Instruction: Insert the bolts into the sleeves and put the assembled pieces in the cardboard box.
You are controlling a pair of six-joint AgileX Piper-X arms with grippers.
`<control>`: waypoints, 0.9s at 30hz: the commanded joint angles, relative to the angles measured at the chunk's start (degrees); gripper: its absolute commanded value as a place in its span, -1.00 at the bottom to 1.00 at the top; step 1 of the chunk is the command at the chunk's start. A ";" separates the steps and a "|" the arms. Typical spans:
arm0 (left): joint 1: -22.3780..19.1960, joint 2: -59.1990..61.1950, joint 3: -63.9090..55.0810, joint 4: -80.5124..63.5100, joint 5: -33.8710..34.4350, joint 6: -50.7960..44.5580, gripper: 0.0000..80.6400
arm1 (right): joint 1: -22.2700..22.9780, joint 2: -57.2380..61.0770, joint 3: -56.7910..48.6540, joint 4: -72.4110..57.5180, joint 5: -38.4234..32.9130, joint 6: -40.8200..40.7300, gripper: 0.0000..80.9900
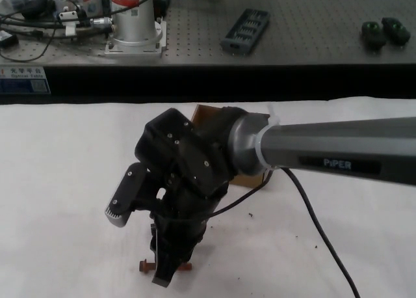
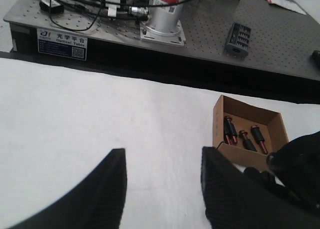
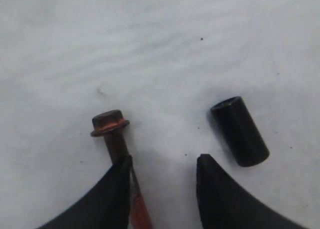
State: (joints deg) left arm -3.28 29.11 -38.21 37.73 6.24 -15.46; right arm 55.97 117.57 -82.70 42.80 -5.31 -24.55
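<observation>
A copper-coloured bolt (image 3: 111, 131) lies on the white cloth, its shank running under one finger of my right gripper (image 3: 162, 159). That gripper is open and points down at the cloth. A black sleeve (image 3: 240, 131) lies just outside its other finger. In the high view the right gripper (image 1: 166, 278) stands over the bolt (image 1: 144, 267) near the front edge. The cardboard box (image 2: 277, 124) holds four assembled pieces (image 2: 244, 135); the right arm partly hides the box (image 1: 207, 113). My left gripper (image 2: 162, 154) is open over bare cloth, short of the box.
Beyond the white cloth (image 1: 58, 181) a perforated metal bench (image 1: 312, 25) sits behind a dark raised edge, carrying a metal post (image 1: 133, 18), cables, a black ribbed block (image 1: 246, 30) and two dark knobs (image 1: 385, 32). The right arm's cable (image 1: 318, 233) trails over the cloth.
</observation>
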 commanded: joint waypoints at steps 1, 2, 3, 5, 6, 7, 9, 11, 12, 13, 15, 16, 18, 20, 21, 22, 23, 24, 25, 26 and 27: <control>0.23 -3.89 -0.32 1.05 -0.41 0.58 -0.14 | 0.68 0.71 -0.21 1.87 0.12 -0.72 -0.24; 0.23 -4.21 -0.32 1.61 -0.41 0.58 -0.14 | 0.83 0.70 -0.21 2.02 0.13 -0.72 -0.24; 0.23 -4.53 -0.32 2.43 -0.41 0.58 -0.14 | 0.93 0.70 -0.21 2.01 0.12 -0.72 -0.24; 0.23 -5.00 -0.32 4.29 -0.41 0.58 -0.14 | 1.25 0.70 -0.21 1.54 0.44 -0.72 -0.24; 0.23 -5.20 -0.32 5.10 -0.41 0.58 -0.14 | 1.38 0.70 -0.21 1.47 0.53 -0.72 -0.24; 0.23 -5.48 -0.32 6.07 -0.41 0.58 -0.14 | 1.44 0.70 -0.21 1.47 0.51 -0.72 -0.24; 0.23 -6.15 -0.32 7.47 -0.41 0.58 -0.14 | 1.55 0.70 -0.21 1.72 0.51 -0.72 -0.24; 0.23 -6.94 -0.32 8.13 -0.41 0.58 -0.14 | 1.54 0.70 -0.21 2.09 0.51 -0.72 -0.24; 0.23 -7.37 -0.32 8.49 -0.41 0.48 -0.14 | 1.54 0.70 -0.21 2.30 0.51 -0.72 -0.24; 0.23 -7.82 -0.32 8.54 -0.41 0.48 -0.14 | 1.54 0.70 -0.21 2.60 0.51 -0.72 -0.24; 0.23 -8.44 -0.32 8.50 -0.41 0.48 -0.14 | 1.54 0.70 -0.21 3.29 0.51 -0.72 -0.24; 0.23 -8.71 -0.32 8.50 -0.41 0.48 -0.14 | 1.54 0.70 -0.21 3.67 0.51 -0.32 -0.24; 0.23 -8.95 -0.32 8.50 -0.41 0.48 -0.14 | 1.54 0.70 -0.21 4.13 0.51 0.68 -0.24; 0.23 -8.95 -0.32 8.50 -0.41 0.48 -0.14 | 1.54 0.70 -0.21 4.21 0.51 0.82 -0.24; 0.23 -8.95 -0.32 8.50 -0.41 0.48 -0.14 | 1.54 0.70 -0.21 4.21 0.51 0.82 -0.24; 0.23 -8.95 -0.32 8.50 -0.41 0.48 -0.14 | 1.54 0.70 -0.21 4.21 0.51 0.82 -0.24; 0.23 -8.95 -0.32 8.50 -0.41 0.48 -0.14 | 1.54 0.70 -0.21 4.21 0.51 0.97 -0.24; 0.23 -8.95 -0.32 8.50 -0.41 0.48 -0.14 | 1.66 0.70 -0.21 4.21 0.51 1.35 -0.24; 0.23 -8.95 -0.32 8.50 -0.41 0.48 -0.14 | 1.82 0.70 -0.21 4.34 0.51 1.92 -0.24; 0.23 -8.95 -0.32 8.50 -0.41 0.48 -0.14 | 2.03 0.70 -0.21 4.57 0.33 1.87 -0.24; 0.23 -8.95 -0.32 8.50 -0.41 0.48 -0.14 | 2.28 0.70 -0.21 4.81 0.20 1.85 -0.24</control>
State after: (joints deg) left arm -3.28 20.56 -38.21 46.19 6.24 -15.46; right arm 57.96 117.91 -82.70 46.39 -4.81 -22.97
